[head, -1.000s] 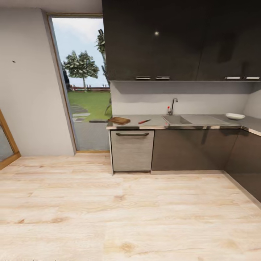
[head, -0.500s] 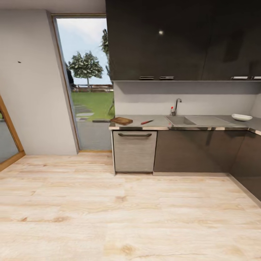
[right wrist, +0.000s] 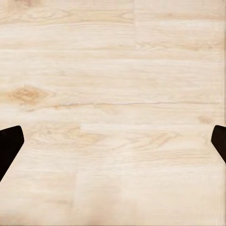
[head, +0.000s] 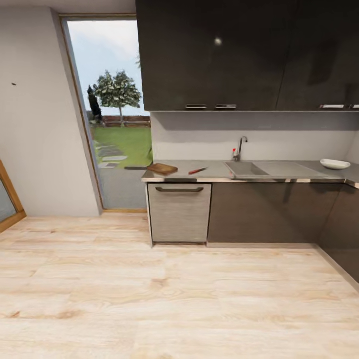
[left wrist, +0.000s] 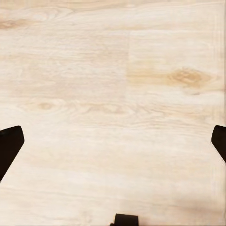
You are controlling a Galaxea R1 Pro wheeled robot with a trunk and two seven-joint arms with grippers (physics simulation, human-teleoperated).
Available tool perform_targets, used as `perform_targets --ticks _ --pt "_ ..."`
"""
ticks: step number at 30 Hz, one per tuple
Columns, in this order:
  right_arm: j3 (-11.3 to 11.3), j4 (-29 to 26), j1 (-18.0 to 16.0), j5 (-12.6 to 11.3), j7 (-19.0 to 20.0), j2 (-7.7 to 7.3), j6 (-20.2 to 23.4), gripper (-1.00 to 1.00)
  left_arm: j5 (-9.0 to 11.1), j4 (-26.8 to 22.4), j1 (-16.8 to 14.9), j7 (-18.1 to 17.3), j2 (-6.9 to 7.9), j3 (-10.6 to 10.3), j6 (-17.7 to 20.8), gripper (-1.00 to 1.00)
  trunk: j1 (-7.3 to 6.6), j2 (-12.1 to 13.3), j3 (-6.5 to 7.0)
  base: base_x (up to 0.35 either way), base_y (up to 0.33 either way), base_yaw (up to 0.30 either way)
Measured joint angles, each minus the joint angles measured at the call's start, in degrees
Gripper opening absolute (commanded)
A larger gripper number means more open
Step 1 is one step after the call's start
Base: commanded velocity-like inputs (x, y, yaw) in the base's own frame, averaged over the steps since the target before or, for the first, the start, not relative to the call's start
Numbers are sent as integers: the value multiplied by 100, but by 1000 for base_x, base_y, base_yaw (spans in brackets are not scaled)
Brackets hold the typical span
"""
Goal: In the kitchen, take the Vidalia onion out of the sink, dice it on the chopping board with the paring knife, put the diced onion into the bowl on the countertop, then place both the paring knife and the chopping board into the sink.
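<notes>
I saw the chopping board [head: 163, 168] and paring knife [head: 198, 170] on the countertop [head: 214, 172] left of the sink [head: 243, 168]. Both grippers [left wrist: 113, 141] [right wrist: 113, 141] were spread wide, empty. I judged the knife light and slippery; grasp its red handle.

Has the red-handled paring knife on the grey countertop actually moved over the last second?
No. The red-handled paring knife lies between the wooden chopping board and the steel sink, as before; the camera shifted.

- The left gripper [left wrist: 113, 146] points down at the floor, its two dark fingertips [left wrist: 9, 146] spread wide apart with nothing between them.
- The right gripper [right wrist: 113, 146] hangs likewise, fingertips [right wrist: 9, 143] wide apart and empty.
</notes>
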Motion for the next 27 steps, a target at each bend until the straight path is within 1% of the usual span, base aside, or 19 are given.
perform_targets --ticks 27 --pt "3 0 0 8 0 -3 0 100 0 1 0 0 0 0 0 100 0 0 0 269 -4 0"
